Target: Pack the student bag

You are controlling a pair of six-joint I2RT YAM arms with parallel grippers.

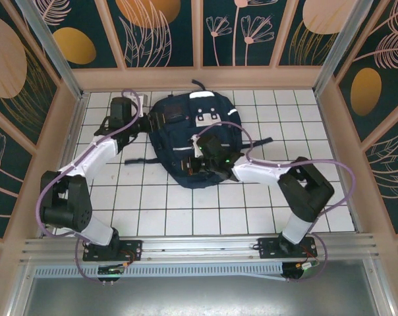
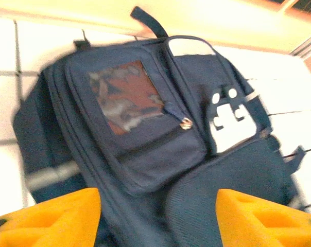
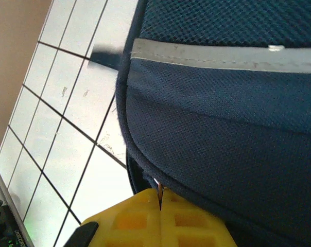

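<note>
The student bag (image 1: pixel 176 135) is lying flat at the far middle of the bench (image 1: pixel 140 204), its long axis running near to far. The left jaws are being held spread just beside its left flank, while the right jaws are being pressed together at its near edge.

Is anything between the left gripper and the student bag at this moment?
Nothing visible does. The left gripper is open right at the student bag, its fingers apart with just the bag's navy fabric between them.

student bag (image 1: pixel 179 135) is navy with grey stripes and a white patch, table (image 1: pixel 153 204) is white tiles with dark grid lines
</note>
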